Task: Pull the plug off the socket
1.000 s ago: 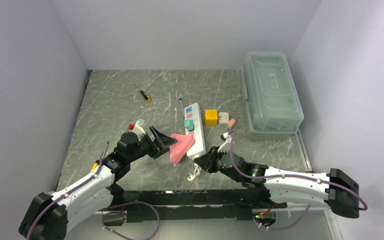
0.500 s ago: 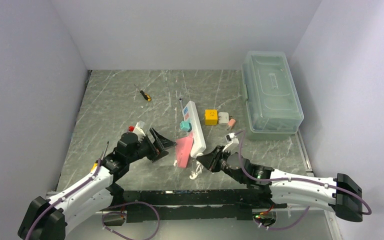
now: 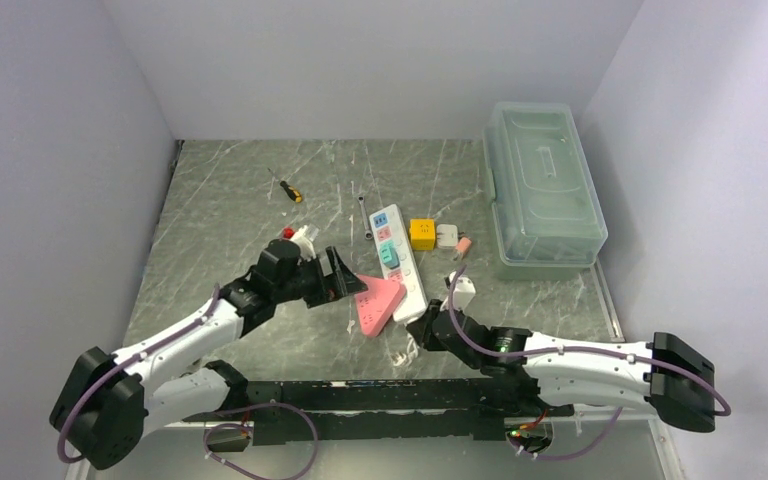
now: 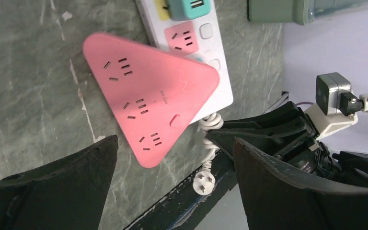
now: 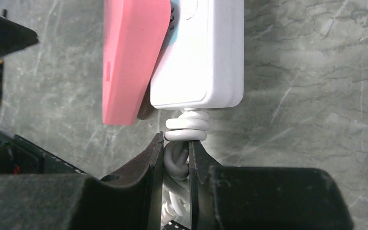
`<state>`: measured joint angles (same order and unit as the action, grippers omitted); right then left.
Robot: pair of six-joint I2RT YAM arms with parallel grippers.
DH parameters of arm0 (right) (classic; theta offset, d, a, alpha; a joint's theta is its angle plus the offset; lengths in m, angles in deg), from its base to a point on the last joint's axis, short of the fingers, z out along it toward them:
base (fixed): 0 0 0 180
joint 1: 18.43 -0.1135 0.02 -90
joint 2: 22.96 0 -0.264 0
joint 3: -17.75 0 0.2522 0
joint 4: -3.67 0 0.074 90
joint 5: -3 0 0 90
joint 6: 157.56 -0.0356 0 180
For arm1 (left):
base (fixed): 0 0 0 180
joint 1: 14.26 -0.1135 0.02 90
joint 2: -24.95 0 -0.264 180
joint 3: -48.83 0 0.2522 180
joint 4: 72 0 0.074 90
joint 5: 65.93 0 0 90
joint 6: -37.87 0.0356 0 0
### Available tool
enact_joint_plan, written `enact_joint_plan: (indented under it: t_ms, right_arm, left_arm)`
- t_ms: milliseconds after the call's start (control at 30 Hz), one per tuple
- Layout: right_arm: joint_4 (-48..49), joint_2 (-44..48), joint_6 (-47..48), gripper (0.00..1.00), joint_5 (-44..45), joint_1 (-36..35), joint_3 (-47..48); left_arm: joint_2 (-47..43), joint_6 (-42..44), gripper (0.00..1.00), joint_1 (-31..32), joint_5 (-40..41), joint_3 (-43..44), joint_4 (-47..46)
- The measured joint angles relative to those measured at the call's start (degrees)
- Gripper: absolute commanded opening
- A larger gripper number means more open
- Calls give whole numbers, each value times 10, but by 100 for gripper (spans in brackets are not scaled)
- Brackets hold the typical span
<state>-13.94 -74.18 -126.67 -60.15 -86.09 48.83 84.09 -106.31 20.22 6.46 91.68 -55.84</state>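
The marbled table (image 3: 230, 200) holds a clear lidded bin (image 3: 543, 180) at the right. The white socket (image 3: 400, 262) lies mid-table, coloured outlet faces up. The pink triangular plug (image 4: 148, 96) sits over its near end, its small print unreadable. The left gripper (image 4: 173, 148) gapes wide just beside the plug. The right gripper (image 5: 176, 153) is clenched on the white cord (image 5: 186, 125).

The grey marbled table (image 3: 225, 215) is carrying the socket (image 3: 406, 283) mid-table — a yellow cube (image 3: 421, 234) sitting just beside it. A screwdriver (image 3: 287, 189) is lying farther back, a clear lidded box (image 3: 542, 185) standing at the right edge.
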Motion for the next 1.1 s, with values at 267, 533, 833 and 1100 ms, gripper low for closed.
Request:
enact_joint_plan:
  t_ms: [267,533,833,1100]
  right_arm:
    - [-52,-51,-19,61,30,0,22]
    - [-96,38,2,75,44,20,44]
    - [-46,8,115,56,-172,236,73]
    - [-5,-68,162,53,-317,308,85]
  left_arm:
    - [64,14,93,14,10,-1,-23]
    - [74,-24,94,14,6,-36,-68]
    - [83,-55,94,14,-6,-53,-133]
    - [95,-80,93,14,-19,-73,-163]
